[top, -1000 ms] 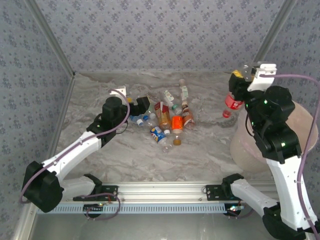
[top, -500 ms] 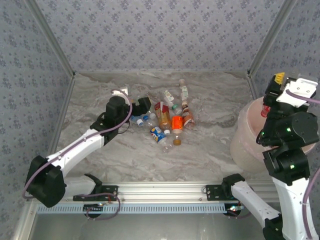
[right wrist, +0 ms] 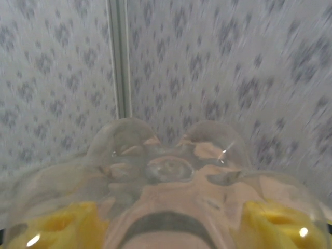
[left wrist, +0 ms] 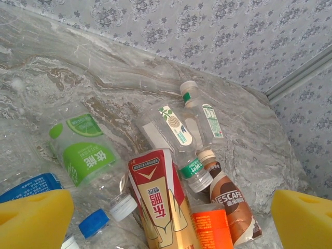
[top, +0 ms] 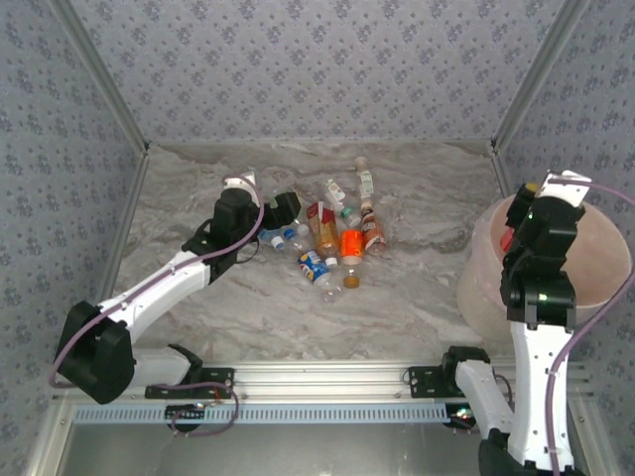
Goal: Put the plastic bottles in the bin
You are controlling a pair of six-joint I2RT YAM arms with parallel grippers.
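R hand (right wrist: 166, 225), clamped on red-label bottle (right wrist: 166, 168), now sits over the bin (top: 481, 283) vs beside it a sec ago, so I'm drop-ready; L hand (left wrist: 171, 218) apart.

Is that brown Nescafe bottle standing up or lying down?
Lying down. The Nescafe bottle rests on its side on the table, cap pointing toward the far wall.

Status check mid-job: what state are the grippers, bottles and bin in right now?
left gripper, open, above the bottle pile.
right gripper, shut on the held bottle.
held bottle, clear, over the bin, not yet dropped.
bottle pile, lying loose on the table.
bin, upright at the table's right side.
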